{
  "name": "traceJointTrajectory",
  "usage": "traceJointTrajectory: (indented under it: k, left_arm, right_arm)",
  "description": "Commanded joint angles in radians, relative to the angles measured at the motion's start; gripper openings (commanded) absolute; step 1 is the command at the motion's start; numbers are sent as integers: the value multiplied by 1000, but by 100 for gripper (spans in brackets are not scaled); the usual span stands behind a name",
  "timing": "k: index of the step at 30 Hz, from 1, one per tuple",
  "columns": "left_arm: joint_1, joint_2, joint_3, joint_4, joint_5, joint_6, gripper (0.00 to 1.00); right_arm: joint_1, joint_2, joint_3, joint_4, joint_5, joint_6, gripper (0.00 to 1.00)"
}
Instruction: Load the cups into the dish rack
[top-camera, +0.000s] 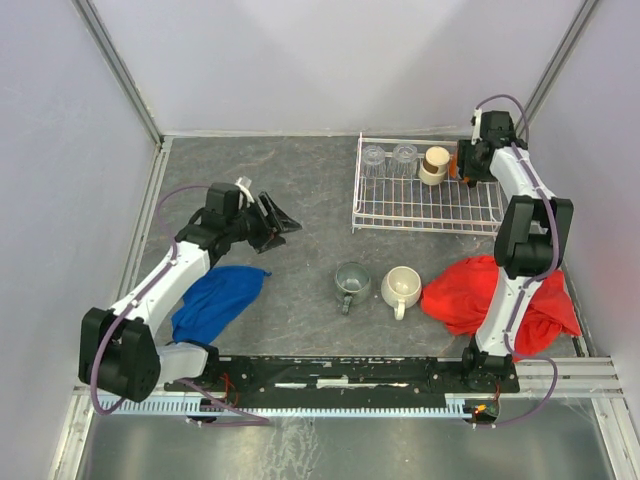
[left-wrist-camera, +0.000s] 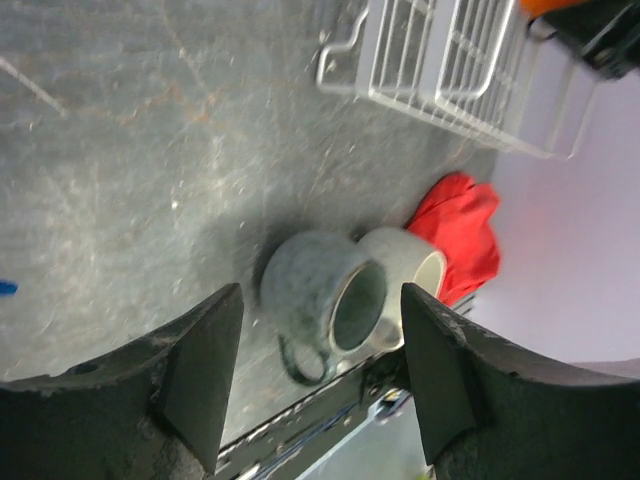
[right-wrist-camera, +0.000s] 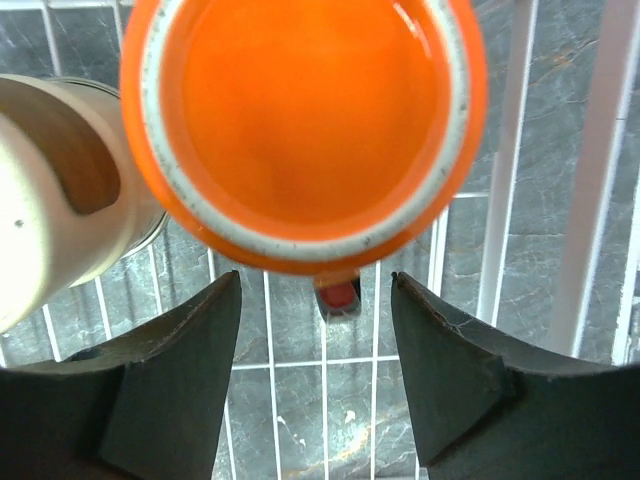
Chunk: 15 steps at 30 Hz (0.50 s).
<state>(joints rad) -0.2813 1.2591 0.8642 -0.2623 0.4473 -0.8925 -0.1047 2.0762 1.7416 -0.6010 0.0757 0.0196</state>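
**A:** Where do the cups stand?

**B:** Four are at the dish rack (top-camera: 400, 215). Two clear tumblers (top-camera: 373, 155) sit at its far-left end, the tan cup (top-camera: 435, 165) is beside them, and the orange mug (right-wrist-camera: 305, 120) is toward the right. The grey-green mug (top-camera: 351, 280) and the cream-white mug (top-camera: 401, 288) stand on the table (top-camera: 250, 170), just beside each other, between the blue cloth (top-camera: 215, 300) and the red cloth (top-camera: 470, 295).

**A:** And the hands?

**B:** The right hand (right-wrist-camera: 315, 288) is spread. Its jaws stand either side of the orange mug's handle (right-wrist-camera: 338, 295) without touching it, so it grips nothing. The left hand (top-camera: 280, 225) is likewise released, hovering over bare table and aimed at the grey-green mug.

**A:** How will that mug handle?

**B:** By its looks it is glazed pottery. That would make it stiff, weightier than the tumblers, smooth enough to slip, and apt to chip against the wire or its neighbour. The likely hold is across the wall at the rim, one finger inside, on the side away from the cream-white mug.

**A:** What does each view add?

**B:** The overhead view shows a gap between the two mugs. The left wrist view overlaps them, but it shows the grey-green mug's side and open mouth from low down. Overhead, the orange mug is almost hidden behind the right arm (top-camera: 520, 200). Only the right wrist view shows it over the rack wires, close by the tan cup. Whether its mouth or its base faces that camera cannot be told.
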Motion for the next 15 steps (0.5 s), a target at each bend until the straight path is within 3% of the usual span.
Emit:
traceJointTrajectory:
  k: [1,8,15]
  left_arm:
    - [-109,-32,75,-209,-173,172,70]
    - [-352,154,278,-392,-375,321,64]
    - [-463,284,416,-464,-476,371,63]
  right_arm:
    - [1,-118,0,14,18,24,70]
    - [1,-189,-28,-18,9,42,70]
    - [1,-291,-84,-58,20,61,70]
